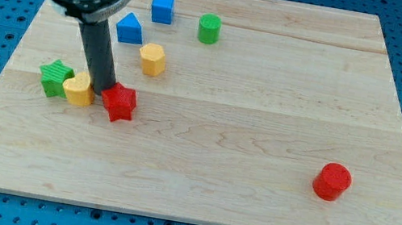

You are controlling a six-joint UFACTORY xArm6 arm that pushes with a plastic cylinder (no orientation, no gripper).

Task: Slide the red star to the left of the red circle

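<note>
- Red star point(118, 103) sits left of table point(249, 219) centre, my tip point(106, 90) touching its left edge; I carry no pincer.
- Red circle point(332, 182) well apart at right; bare wood between.
- Yellow block point(78, 89), shape unclear, partly hides green star point(53, 76).

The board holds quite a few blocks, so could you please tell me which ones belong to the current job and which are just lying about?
In the job:
red star, with my tip at its left edge
red circle, far off at the view's right

Lying about:
yellow block
green star
yellow hexagon
blue house-shaped block
blue cube
green cylinder
</note>
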